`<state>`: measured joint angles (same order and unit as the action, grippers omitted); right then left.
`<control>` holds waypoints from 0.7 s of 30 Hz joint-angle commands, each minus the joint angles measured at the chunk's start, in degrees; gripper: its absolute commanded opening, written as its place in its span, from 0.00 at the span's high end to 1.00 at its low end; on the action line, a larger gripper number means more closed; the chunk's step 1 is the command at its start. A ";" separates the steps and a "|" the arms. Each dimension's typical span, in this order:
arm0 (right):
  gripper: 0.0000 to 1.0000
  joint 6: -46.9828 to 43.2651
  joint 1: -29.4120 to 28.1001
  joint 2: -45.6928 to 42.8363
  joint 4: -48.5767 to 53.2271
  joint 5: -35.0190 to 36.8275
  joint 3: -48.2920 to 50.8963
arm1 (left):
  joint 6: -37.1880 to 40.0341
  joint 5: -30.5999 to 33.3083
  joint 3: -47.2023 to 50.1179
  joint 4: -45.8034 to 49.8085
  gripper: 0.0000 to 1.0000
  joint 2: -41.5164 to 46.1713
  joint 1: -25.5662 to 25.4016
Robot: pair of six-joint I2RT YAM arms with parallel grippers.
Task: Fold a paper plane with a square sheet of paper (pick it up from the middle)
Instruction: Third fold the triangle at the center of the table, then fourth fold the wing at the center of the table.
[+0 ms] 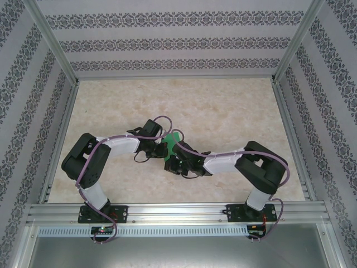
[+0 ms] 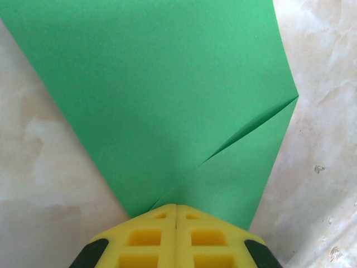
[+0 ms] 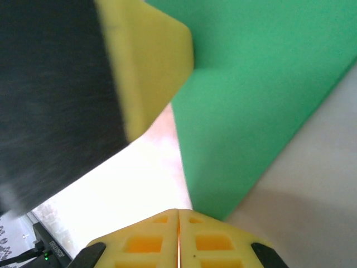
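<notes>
The green paper sheet point(image 2: 167, 100) looks thin, matt and smooth, with one crisp crease across it. Under it the pale surface point(image 2: 44, 184) has a marbled, faintly glossy stone look. The left claw point(image 2: 176, 206) and right claw point(image 3: 178, 211) wear matt yellow moulded plastic pads, and the rail point(image 1: 167, 212) low in the frame is brushed metal.

Both arms meet mid-table, paper in between

The sheet of paper point(image 1: 173, 139) is near the middle of the table point(image 1: 234, 106). The left gripper point(image 2: 176, 207) comes in from the left with its closed tips resting on the sheet. The right gripper point(image 3: 178, 211) sits a little nearer, tips right at a corner.
</notes>
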<state>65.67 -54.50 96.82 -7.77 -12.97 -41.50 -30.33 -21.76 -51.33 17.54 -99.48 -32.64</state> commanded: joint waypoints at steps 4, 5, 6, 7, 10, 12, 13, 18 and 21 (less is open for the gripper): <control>0.85 -4.32 7.11 -10.03 6.09 6.12 2.61 | 0.47 -1.45 -1.05 3.29 0.90 4.45 0.78; 0.83 -4.49 8.42 -10.63 5.28 5.61 3.46 | 0.74 -1.32 -1.73 3.99 0.89 5.09 0.82; 0.80 -4.71 10.23 -11.14 4.27 5.17 4.44 | 1.16 -0.74 -2.69 5.03 0.89 5.87 0.83; 0.79 -4.96 11.74 -11.50 3.51 4.63 5.05 | 1.48 -0.08 -3.35 6.08 0.88 6.58 0.75; 0.73 -6.53 14.66 -10.83 2.35 1.85 4.58 | 2.45 2.24 -4.64 8.38 0.85 8.38 0.76; 0.72 -7.98 15.58 -9.59 2.75 0.32 3.06 | 3.01 2.80 -4.75 9.25 0.84 8.92 0.78; 0.71 -8.46 15.66 -8.89 2.87 -0.26 2.35 | 3.24 2.69 -4.72 9.27 0.85 8.97 0.78; 0.64 -9.95 15.87 -4.79 1.30 -3.63 -0.89 | 3.34 1.80 -4.14 8.77 0.88 7.66 0.80; 0.61 -10.55 15.85 -2.14 0.63 -5.04 -2.20 | 3.33 1.58 -3.71 8.21 0.89 7.08 0.83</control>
<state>57.21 -38.85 92.84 -5.17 -15.31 -41.67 -28.56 -20.25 -55.13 24.77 -91.66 -32.62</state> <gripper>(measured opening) 0.387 0.107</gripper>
